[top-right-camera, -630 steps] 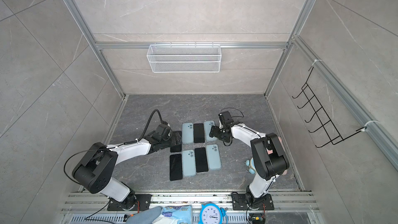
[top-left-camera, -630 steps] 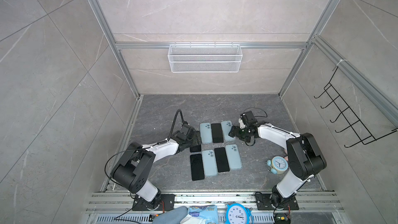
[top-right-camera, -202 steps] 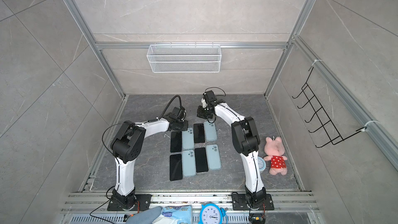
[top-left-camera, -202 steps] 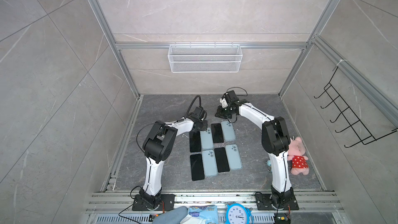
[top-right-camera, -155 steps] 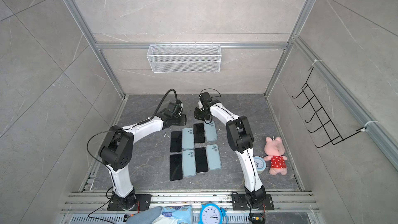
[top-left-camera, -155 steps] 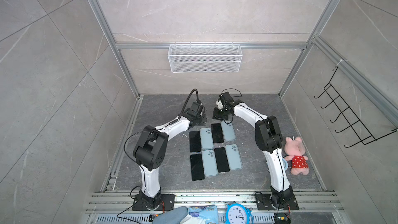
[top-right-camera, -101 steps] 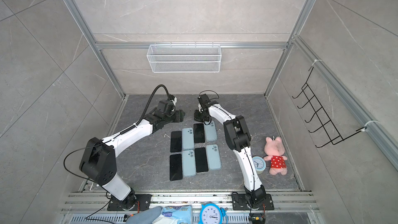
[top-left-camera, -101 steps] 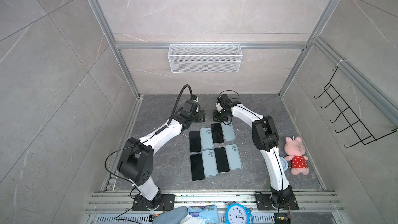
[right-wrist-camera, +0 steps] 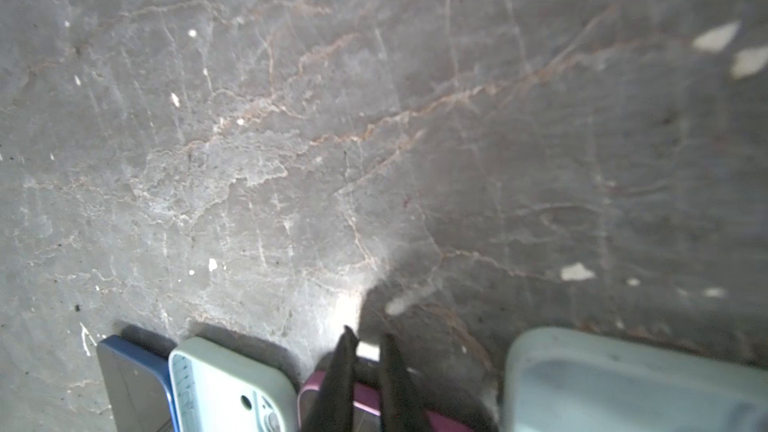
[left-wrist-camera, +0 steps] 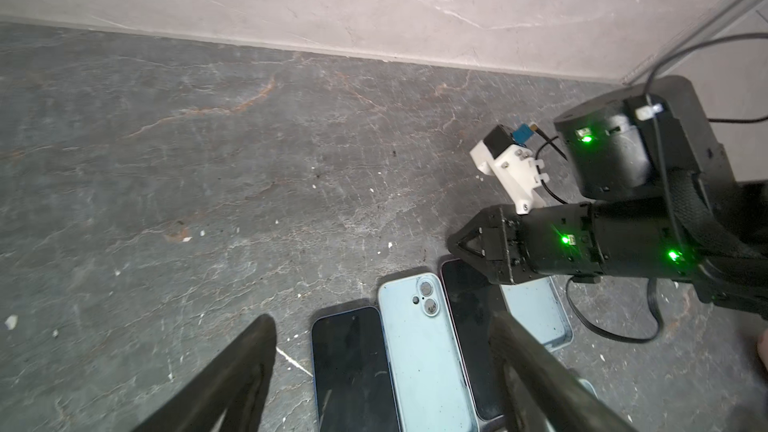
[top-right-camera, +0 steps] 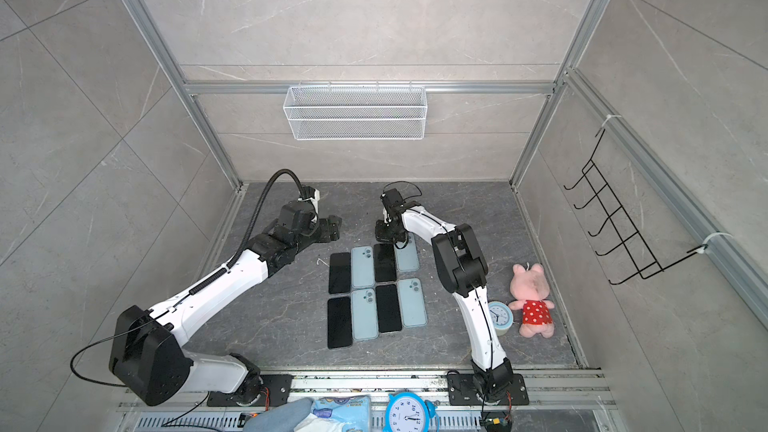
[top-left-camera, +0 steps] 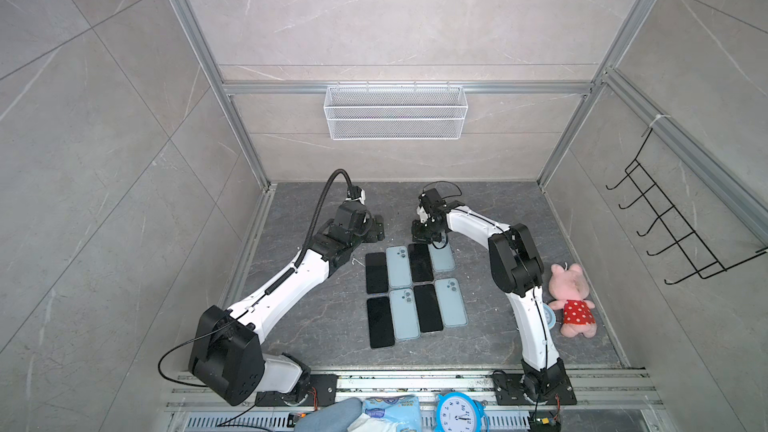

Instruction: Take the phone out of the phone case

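Note:
Two rows of phones lie on the dark floor. The back row holds a black phone [top-left-camera: 376, 273], a pale blue phone [top-left-camera: 398, 266] lying face down, a dark phone with a pink rim [top-left-camera: 420, 262] [right-wrist-camera: 309, 393], and an empty pale blue phone case [top-left-camera: 442, 257] [left-wrist-camera: 536, 313]. My right gripper [top-left-camera: 428, 235] [right-wrist-camera: 366, 338] is low at the pink-rimmed phone's far end. Its jaws stand a narrow gap apart with nothing between them. My left gripper [top-left-camera: 374, 228] [left-wrist-camera: 382, 367] hangs wide open and empty above the floor, just behind the back row's left end.
The front row has a black phone [top-left-camera: 380, 322], a pale blue one [top-left-camera: 404, 314], another black one [top-left-camera: 427, 308] and another pale blue one [top-left-camera: 451, 302]. A pink plush pig [top-left-camera: 571, 305] and a small clock [top-left-camera: 548, 317] lie by the right arm. A wire basket [top-left-camera: 395, 112] hangs on the back wall.
My left gripper has risen and its arm has swung left. My right gripper has come down towards the far end of the back row.

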Available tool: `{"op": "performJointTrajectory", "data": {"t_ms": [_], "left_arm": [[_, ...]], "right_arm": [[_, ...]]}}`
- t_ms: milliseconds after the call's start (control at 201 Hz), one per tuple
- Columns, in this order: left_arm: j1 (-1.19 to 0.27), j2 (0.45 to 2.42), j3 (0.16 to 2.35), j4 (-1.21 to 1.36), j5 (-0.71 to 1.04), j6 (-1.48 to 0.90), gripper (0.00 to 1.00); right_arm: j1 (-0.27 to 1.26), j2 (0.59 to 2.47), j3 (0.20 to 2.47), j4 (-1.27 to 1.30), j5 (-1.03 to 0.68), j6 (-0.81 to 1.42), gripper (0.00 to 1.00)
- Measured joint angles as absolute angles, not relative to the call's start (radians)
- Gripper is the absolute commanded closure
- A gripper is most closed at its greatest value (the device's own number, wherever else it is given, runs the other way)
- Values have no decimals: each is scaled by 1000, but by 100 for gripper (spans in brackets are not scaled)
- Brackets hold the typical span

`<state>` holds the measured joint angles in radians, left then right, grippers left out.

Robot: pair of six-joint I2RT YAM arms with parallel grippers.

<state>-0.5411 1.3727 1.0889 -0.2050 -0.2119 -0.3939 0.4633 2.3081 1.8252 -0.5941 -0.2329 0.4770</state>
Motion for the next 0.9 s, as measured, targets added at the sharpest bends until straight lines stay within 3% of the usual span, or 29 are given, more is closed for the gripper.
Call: {"op": "performJointTrajectory", "data": {"t_ms": [249,394,543,638,897], "left_arm": [[-484,1320,965,-194,-265,-418,0],[-382,1232,813,-175,-305,-451,0],[-323,1042,593,-105,-434,-457,0],[-323,944,467,-33,-525,-434,0],[-282,892,294,208,-660,-225,0]], "right_arm": [[456,2174,1837,-565,-201,457,28],[420,1880,1642,-442,-143,422,1],[318,1388,1173,-261,66,368,0],[268,1192,911,-173,215,345,0],[208,1193,407,187,460,251,0]]}}
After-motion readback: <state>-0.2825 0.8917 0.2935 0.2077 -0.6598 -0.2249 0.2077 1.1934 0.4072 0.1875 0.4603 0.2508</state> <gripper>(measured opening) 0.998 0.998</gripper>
